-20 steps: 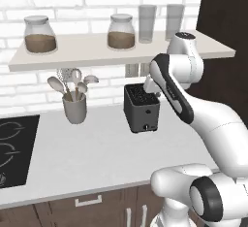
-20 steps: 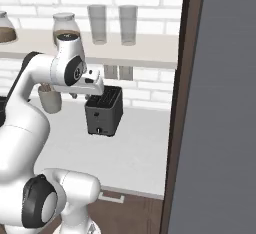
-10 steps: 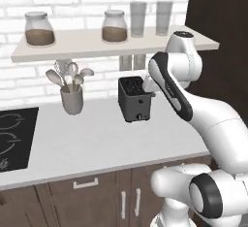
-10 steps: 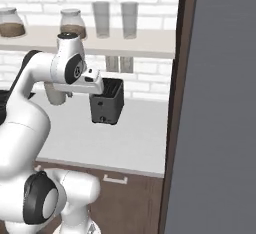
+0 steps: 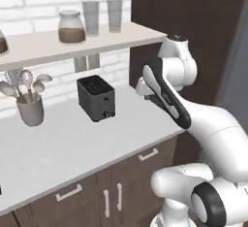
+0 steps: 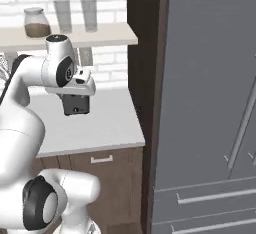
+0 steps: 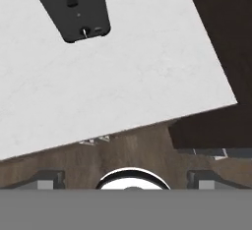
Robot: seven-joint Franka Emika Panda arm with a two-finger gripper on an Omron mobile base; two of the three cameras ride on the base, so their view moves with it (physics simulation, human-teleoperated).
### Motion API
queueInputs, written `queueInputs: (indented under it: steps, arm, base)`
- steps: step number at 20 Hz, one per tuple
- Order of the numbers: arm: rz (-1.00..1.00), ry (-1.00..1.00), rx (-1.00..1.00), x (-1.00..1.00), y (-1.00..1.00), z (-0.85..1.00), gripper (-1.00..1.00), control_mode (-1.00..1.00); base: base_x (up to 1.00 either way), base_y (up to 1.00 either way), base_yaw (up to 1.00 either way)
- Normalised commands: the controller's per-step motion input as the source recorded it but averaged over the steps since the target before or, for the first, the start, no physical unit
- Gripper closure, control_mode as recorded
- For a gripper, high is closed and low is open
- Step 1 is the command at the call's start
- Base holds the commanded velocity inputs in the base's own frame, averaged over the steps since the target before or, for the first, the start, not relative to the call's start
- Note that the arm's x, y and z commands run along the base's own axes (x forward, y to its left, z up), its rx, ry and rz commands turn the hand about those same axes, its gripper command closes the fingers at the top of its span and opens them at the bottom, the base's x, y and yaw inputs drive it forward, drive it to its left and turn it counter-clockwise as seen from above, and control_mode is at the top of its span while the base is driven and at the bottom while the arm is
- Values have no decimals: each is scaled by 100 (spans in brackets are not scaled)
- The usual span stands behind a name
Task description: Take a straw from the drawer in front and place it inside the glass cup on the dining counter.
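Observation:
My gripper (image 7: 127, 177) hangs over the front edge of the white worktop (image 7: 123, 81), looking down, with its two finger tips (image 7: 49, 177) far apart; it is open and holds nothing. The hand (image 5: 143, 87) sits above the worktop, to the right of the toaster. Dark brown drawer fronts (image 5: 145, 155) with pale handles run closed under the worktop, one showing below the hand (image 7: 123, 148); which one is the task's drawer I cannot tell. The straw, the glass cup and the dining counter are out of view.
A black toaster (image 5: 96, 97) stands on the worktop, a utensil holder (image 5: 30, 107) to its left. A shelf above carries a lidded jar (image 5: 71, 27) and tall frosted glasses (image 5: 90, 17). A tall dark cabinet (image 5: 193, 27) and a grey fridge (image 6: 210, 103) stand to the right.
Both base views have shifted: the camera has swung right, so the toaster slides left and the fridge comes into the right base view. The arm keeps its pose.

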Motion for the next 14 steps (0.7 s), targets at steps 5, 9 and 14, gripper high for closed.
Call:
queueInputs:
  steps: [5,9,14]
  arm:
    - [0,0,0,0,0,0,-100,100]
    - [0,0,0,0,0,0,-100,100]
    - [0,0,0,0,0,0,-100,100]
  base:
    - [0,49,-73]
    - [-5,54,-70]
    - [-36,71,-55]
